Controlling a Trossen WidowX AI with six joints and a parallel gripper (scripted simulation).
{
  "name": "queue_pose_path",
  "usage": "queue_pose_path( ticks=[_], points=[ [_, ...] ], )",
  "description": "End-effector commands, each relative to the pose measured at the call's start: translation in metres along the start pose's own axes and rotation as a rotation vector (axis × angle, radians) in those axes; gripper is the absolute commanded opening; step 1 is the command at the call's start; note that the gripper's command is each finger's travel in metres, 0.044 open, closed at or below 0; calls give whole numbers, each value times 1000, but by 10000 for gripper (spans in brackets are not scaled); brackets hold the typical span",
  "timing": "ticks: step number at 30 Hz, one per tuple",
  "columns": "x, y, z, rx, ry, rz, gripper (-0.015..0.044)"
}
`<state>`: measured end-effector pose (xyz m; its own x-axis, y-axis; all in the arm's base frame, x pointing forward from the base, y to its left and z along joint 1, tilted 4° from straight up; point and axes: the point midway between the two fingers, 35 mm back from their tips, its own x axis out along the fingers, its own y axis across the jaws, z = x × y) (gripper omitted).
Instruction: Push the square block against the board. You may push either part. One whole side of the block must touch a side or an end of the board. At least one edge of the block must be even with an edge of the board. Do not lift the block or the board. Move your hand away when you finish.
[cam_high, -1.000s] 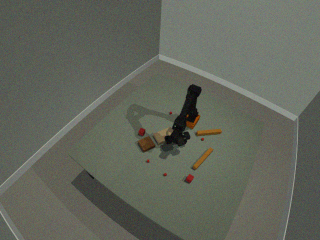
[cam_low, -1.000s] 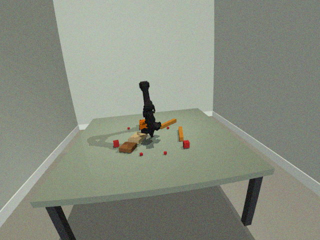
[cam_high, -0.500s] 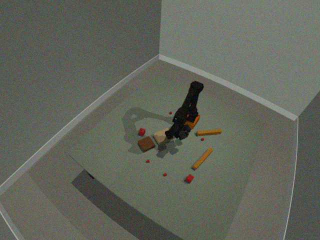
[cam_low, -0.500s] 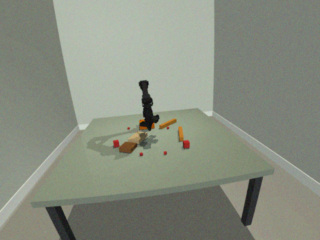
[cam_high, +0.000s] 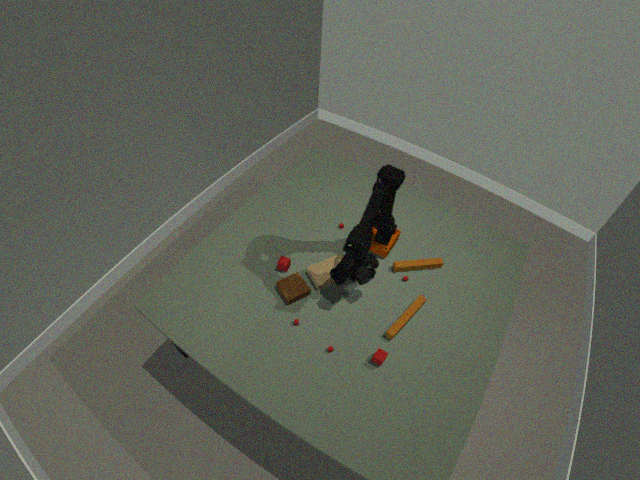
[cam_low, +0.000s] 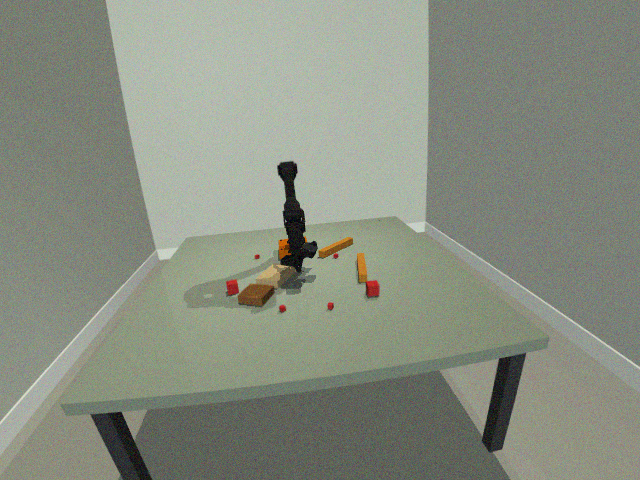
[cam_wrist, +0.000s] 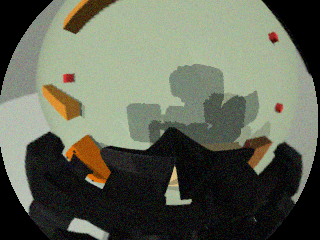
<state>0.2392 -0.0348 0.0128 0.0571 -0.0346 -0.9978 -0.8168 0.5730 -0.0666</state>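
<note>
The brown square block lies flat on the table. The pale wooden board lies beside it, toward the arm, with one end facing the block. A narrow gap seems to part them in the top view. Part of the board is hidden behind the arm, so its full length does not show. My gripper is shut and empty, over or close beside the board's far part. Whether it touches the board cannot be told.
A red cube lies near the block, and another lies farther off. Two orange bars lie on the other side of the arm. Several tiny red cubes are scattered about. The arm's orange base stands behind.
</note>
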Motion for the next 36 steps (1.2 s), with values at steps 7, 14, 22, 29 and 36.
queue_pose_path(
  ticks=[7,14,22,29,36],
  points=[
    [1,-4,-5,-5,-6,-16,0],
    [1,-5,-11,-5,-5,-16,0],
    [2,-6,-19,-6,-5,-16,0],
    [2,-7,-25,-6,-4,-16,0],
    [2,-8,-32,-6,-4,-16,0]
  ],
)
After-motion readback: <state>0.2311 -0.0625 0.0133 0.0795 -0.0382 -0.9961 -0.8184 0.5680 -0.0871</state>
